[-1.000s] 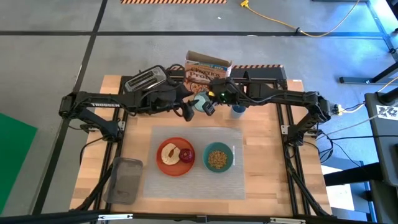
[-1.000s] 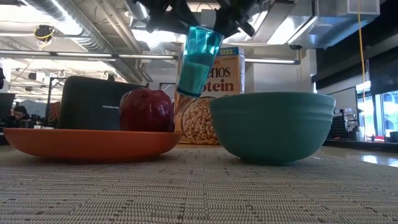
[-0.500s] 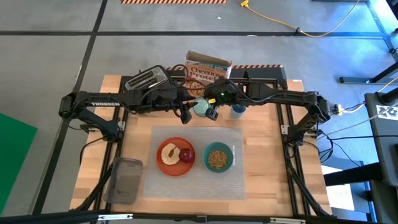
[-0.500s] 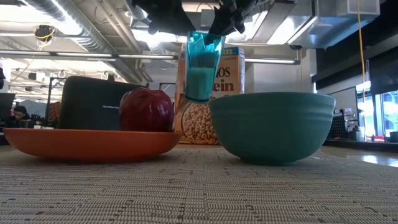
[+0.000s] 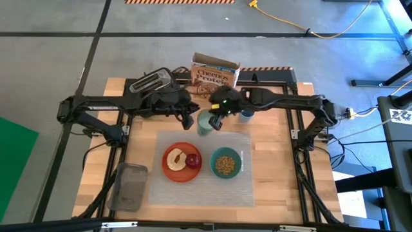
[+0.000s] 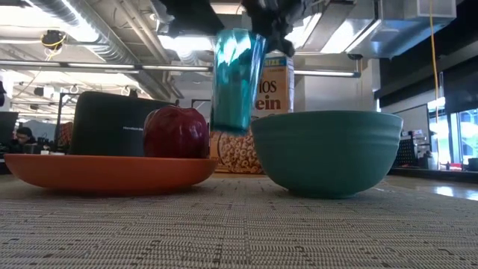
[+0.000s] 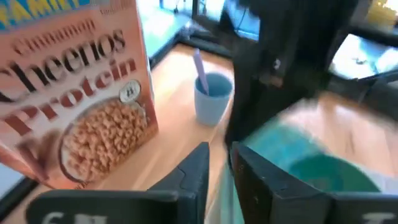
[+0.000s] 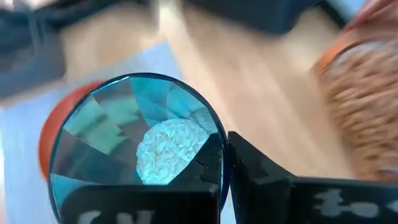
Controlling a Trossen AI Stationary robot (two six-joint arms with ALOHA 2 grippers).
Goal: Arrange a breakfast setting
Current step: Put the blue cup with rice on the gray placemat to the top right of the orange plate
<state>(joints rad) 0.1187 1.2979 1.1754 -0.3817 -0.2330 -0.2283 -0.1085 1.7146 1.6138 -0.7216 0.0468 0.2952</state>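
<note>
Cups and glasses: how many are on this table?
2. A green tumbler, held by the right gripper above the placemat's back edge, and a small blue cup beside the cereal box. Others may be hidden.

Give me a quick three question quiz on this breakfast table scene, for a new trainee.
1. True or false: the red apple lies on the round orange plate.
2. What is in the smaller teal bowl? A: cereal. B: a slice of toast. C: a metal spoon.
3. Fill the gap: the right claw grips the translucent green tumbler by its ___.
Key: 1 true; 2 A; 3 rim.
</note>
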